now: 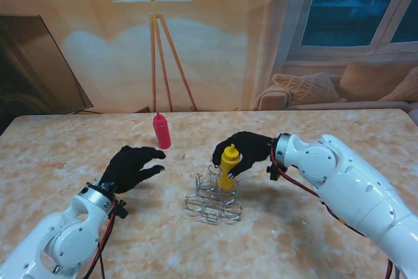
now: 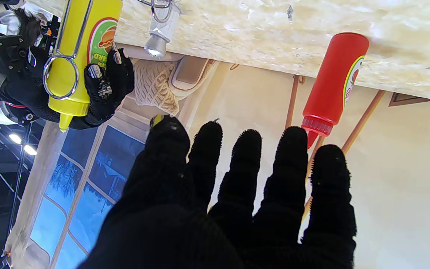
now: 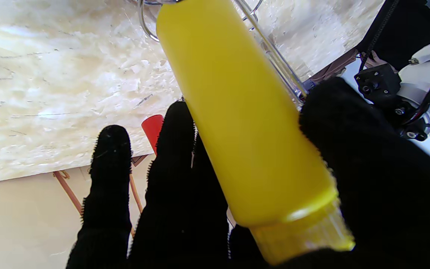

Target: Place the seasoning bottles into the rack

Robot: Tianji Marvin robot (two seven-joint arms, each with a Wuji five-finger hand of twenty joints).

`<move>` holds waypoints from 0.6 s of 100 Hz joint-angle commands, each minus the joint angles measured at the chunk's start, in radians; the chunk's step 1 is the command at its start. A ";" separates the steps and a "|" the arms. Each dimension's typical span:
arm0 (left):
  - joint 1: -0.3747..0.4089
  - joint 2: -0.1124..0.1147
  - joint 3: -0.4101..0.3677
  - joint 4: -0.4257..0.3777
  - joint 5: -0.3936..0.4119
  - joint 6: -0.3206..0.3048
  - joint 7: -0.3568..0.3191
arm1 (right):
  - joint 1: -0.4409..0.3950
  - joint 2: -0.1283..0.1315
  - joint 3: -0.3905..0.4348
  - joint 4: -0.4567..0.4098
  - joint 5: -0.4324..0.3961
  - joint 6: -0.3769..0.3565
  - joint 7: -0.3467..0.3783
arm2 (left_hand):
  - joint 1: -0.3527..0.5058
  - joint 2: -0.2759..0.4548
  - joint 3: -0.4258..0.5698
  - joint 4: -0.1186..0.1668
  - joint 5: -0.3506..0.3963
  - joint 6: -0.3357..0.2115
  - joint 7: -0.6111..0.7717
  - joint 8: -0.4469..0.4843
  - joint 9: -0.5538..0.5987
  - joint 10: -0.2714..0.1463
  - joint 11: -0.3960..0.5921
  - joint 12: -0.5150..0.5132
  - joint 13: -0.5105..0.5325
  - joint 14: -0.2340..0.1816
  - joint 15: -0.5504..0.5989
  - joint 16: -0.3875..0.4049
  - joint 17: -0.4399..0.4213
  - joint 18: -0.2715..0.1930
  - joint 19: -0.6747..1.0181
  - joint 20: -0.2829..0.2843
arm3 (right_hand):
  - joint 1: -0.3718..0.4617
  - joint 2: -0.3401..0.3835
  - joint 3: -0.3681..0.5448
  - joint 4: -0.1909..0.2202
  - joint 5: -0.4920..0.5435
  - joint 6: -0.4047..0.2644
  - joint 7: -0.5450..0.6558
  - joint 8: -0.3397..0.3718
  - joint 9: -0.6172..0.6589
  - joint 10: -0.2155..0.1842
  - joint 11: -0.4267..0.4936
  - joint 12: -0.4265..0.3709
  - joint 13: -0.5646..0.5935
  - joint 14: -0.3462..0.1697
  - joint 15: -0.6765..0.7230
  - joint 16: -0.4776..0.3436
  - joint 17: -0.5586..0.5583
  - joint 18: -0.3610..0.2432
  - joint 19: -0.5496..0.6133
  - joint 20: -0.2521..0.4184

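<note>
On the bench [image 1: 59,148], the left robot hand [image 1: 134,166] is held empty, fingers spread, near the red bottle [image 1: 161,131]. The yellow bottle [image 1: 228,167], gripped by the right robot hand [image 1: 243,151], is still being lowered into the rack [image 1: 212,202]; seating it seems due next.

yellow bottle [image 2: 84,52] label, hamburger picture, partial letters "ARD"

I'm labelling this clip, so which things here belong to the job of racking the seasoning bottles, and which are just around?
Belongs to the job:
yellow bottle, held by the right hand at the wire rack
red bottle, standing on the table, untouched
left hand, open near it

Just around:
floor lamp
sofa
window
</note>
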 commanded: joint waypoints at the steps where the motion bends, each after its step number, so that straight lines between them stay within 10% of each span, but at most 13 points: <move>1: 0.002 -0.001 0.000 0.001 0.001 0.002 -0.013 | -0.007 -0.001 -0.001 -0.005 -0.005 -0.002 0.013 | -0.004 -0.006 0.013 0.028 0.020 0.003 -0.014 0.011 0.003 0.010 -0.010 0.006 -0.024 0.012 -0.019 0.023 -0.017 0.005 -0.012 0.022 | 0.026 0.015 0.098 0.060 0.006 -0.005 -0.011 0.013 -0.001 -0.067 0.009 -0.024 -0.018 -0.044 -0.016 -0.020 -0.012 -0.024 -0.011 -0.019; 60: 0.003 -0.002 -0.001 0.005 0.002 0.003 -0.007 | 0.020 0.001 -0.058 0.018 -0.017 0.000 0.025 | -0.002 -0.008 0.013 0.028 0.022 0.001 -0.012 0.012 0.003 0.009 -0.011 0.006 -0.024 0.015 -0.020 0.023 -0.018 0.007 -0.012 0.023 | 0.008 0.021 0.093 0.062 -0.029 0.021 -0.052 0.010 -0.076 -0.032 -0.043 -0.059 -0.100 -0.006 -0.092 -0.080 -0.050 -0.013 -0.015 -0.032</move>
